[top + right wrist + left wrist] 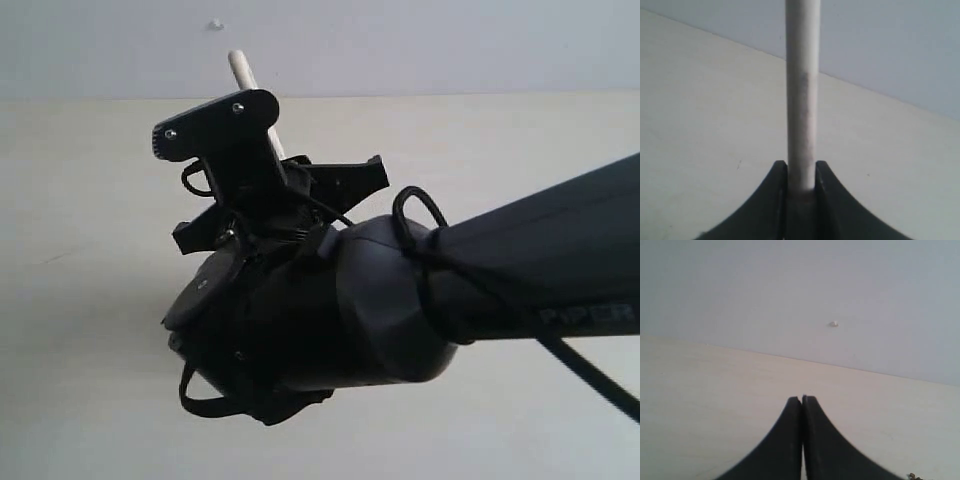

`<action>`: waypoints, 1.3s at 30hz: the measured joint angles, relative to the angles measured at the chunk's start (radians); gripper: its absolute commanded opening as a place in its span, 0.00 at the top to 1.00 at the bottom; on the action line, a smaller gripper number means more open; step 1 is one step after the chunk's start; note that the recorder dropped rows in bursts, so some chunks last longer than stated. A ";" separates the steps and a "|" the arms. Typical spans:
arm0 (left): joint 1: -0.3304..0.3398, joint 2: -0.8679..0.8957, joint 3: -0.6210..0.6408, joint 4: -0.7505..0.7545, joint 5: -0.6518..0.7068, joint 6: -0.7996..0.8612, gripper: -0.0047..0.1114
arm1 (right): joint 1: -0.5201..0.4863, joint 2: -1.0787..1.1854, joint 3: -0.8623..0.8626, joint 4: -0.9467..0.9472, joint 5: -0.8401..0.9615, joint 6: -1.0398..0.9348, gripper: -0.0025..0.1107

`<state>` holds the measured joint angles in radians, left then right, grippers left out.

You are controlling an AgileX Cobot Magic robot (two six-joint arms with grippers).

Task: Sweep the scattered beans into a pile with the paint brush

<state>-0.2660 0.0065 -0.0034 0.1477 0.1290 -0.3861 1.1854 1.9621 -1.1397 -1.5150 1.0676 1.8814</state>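
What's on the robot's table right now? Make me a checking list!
Surface: pale table, smooth.
Job's things: paint brush, only its pale handle shows; beans not clearly seen.
Clutter: nothing seen.
Grippers: right gripper shut on the paint brush handle; left gripper shut, holding nothing.
Cables: black cable looped around the right arm and trailing off.
Surroundings: plain grey wall with a small white spot.

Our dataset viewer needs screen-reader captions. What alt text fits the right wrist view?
The black right gripper is shut on the pale, straight handle of a paint brush, which runs out of frame; its bristles are not visible. Behind lie a cream table and a pale grey wall.
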 measured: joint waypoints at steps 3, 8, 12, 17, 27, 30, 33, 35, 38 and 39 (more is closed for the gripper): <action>0.000 0.000 0.000 0.000 0.000 0.000 0.96 | 0.000 0.000 0.000 -0.008 0.007 -0.074 0.98; 0.000 0.000 0.000 0.000 0.000 0.000 0.96 | -0.015 0.000 0.027 -0.095 0.021 -0.110 0.98; 0.000 0.000 0.000 0.000 0.000 0.000 0.96 | -0.081 0.022 0.056 -0.163 0.009 -0.063 0.98; 0.000 0.000 0.000 0.000 0.000 0.000 0.96 | -0.160 0.072 0.076 -0.182 -0.093 0.029 0.98; 0.000 0.000 0.000 0.000 0.000 0.000 0.96 | -0.174 0.100 0.076 -0.218 -0.262 0.183 0.98; 0.000 0.000 0.000 0.000 0.000 0.000 0.96 | -0.174 0.100 0.076 -0.224 -0.269 0.213 0.98; 0.000 0.000 0.000 0.000 0.000 0.000 0.96 | -0.174 0.100 0.076 -0.226 -0.273 0.222 0.98; 0.000 0.000 0.000 0.000 0.000 0.000 0.96 | -0.170 0.100 0.076 -0.226 -0.273 0.223 0.98; 0.000 0.000 0.000 0.000 0.000 0.000 0.96 | -0.152 0.100 0.076 -0.226 -0.271 0.223 0.98; 0.000 0.000 0.000 0.000 0.000 0.000 0.96 | -0.146 0.100 0.076 -0.226 -0.269 0.223 0.98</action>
<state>-0.2660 0.0065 -0.0034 0.1477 0.1290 -0.3861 1.0391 2.0621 -1.0632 -1.7411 0.7982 2.1049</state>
